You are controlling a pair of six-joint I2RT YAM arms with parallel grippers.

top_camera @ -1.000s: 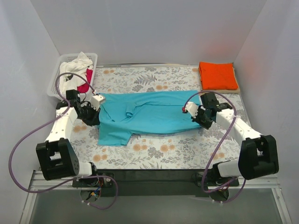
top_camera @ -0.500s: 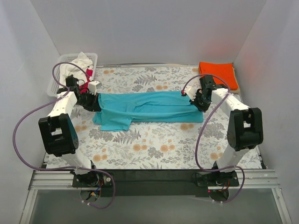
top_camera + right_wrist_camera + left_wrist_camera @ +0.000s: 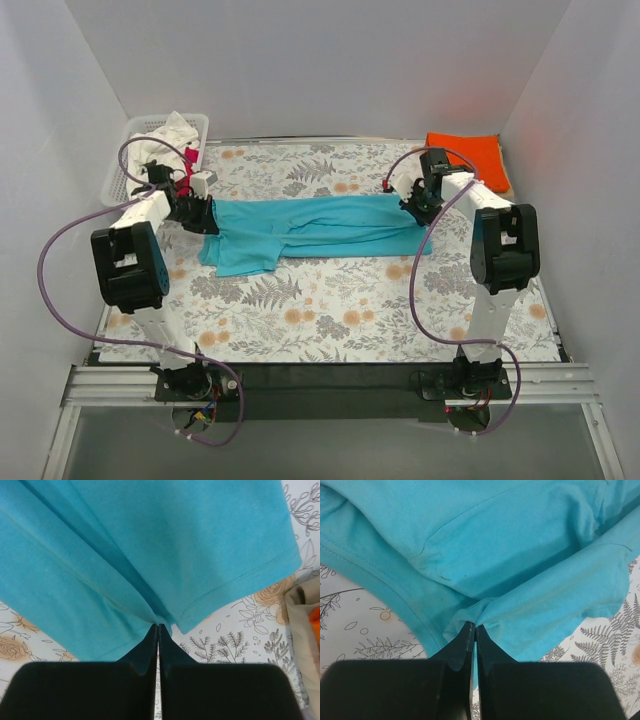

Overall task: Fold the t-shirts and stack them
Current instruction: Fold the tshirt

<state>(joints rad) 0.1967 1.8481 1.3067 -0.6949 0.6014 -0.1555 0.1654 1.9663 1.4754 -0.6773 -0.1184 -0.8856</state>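
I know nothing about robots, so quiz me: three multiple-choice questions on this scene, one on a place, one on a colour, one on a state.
1. Where is the folded orange t-shirt? A) far right corner of the table B) near left corner C) middle
2. What colour is the stretched t-shirt? A) white B) teal C) red
3. How are the left gripper and right gripper? A) both open B) one open C) both shut on cloth

Answers: 1 A, seen from above at the far right. 2 B, teal in every view. 3 C, each wrist view shows closed tips pinching cloth.
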